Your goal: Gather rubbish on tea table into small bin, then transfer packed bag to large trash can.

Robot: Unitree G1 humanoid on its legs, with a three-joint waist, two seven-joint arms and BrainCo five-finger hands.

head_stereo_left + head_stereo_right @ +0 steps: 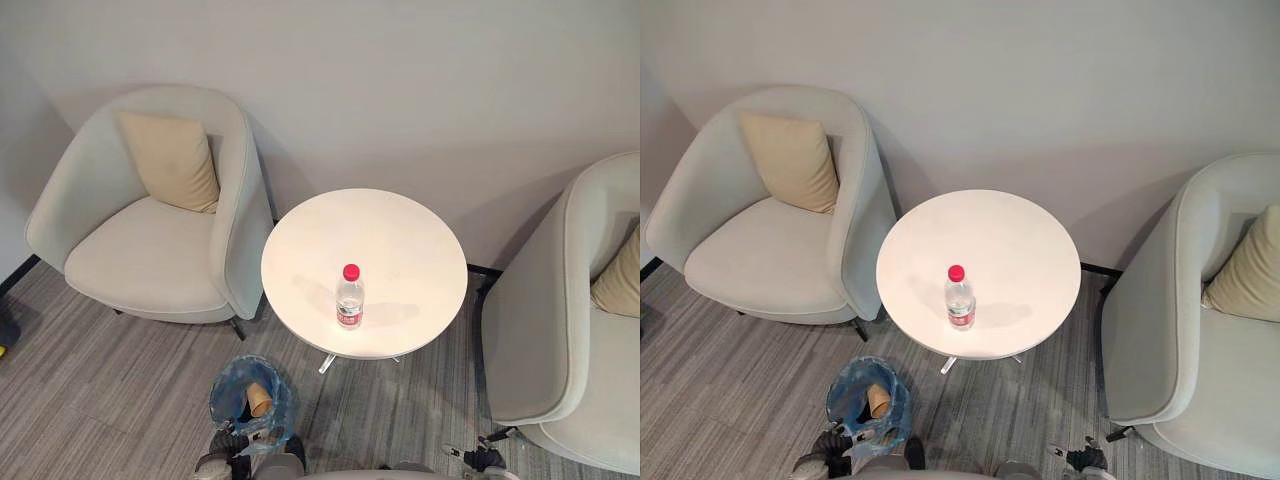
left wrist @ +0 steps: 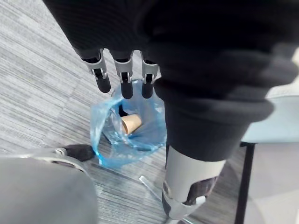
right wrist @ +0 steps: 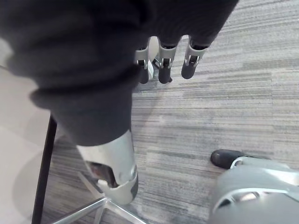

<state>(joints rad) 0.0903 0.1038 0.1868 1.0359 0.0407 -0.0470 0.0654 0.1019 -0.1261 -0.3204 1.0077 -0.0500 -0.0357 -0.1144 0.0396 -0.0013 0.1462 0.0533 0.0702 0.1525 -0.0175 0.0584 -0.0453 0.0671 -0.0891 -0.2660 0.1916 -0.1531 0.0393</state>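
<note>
Fingers (image 2: 125, 87) near bin (image 1: 222, 396), armchair (image 1: 150, 262) beside table (image 1: 400, 250)

So the round white table (image 1: 410, 240) sits well out past my fingers, just one water bottle (image 1: 350, 298) upright on it. On the grey floor (image 1: 100, 390), the blue-bagged bin (image 1: 224, 388) is right below my left hand (image 2: 123, 80).
</note>
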